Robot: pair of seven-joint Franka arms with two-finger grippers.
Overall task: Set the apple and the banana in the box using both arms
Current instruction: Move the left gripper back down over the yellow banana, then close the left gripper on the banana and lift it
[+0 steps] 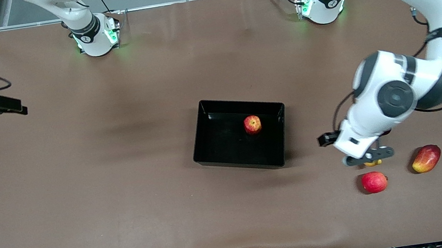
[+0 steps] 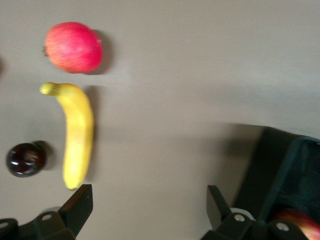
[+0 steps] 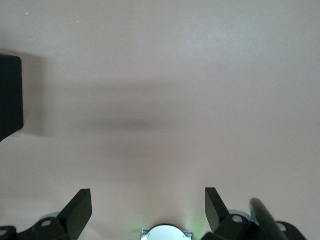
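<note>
The apple point(image 1: 252, 124) lies in the black box point(image 1: 223, 140) at the table's middle. The banana point(image 2: 77, 135) lies on the table toward the left arm's end. In the front view only its yellow tip point(image 1: 373, 162) shows under the left gripper point(image 1: 368, 158). In the left wrist view the left gripper point(image 2: 149, 197) is open and empty, well above the table, with one finger point(image 2: 80, 200) next to the banana's end. The box's corner point(image 2: 295, 170) shows there too. The right gripper point(image 1: 9, 105) waits open and empty over the right arm's end of the table; it also shows in its wrist view point(image 3: 148, 200).
A pinkish-red round fruit point(image 1: 374, 182) lies nearer the front camera than the banana, and shows in the left wrist view point(image 2: 73, 47). A red-yellow mango point(image 1: 426, 158) lies beside them. A small dark round fruit point(image 2: 25, 160) sits beside the banana. The box's corner point(image 3: 10, 97) shows in the right wrist view.
</note>
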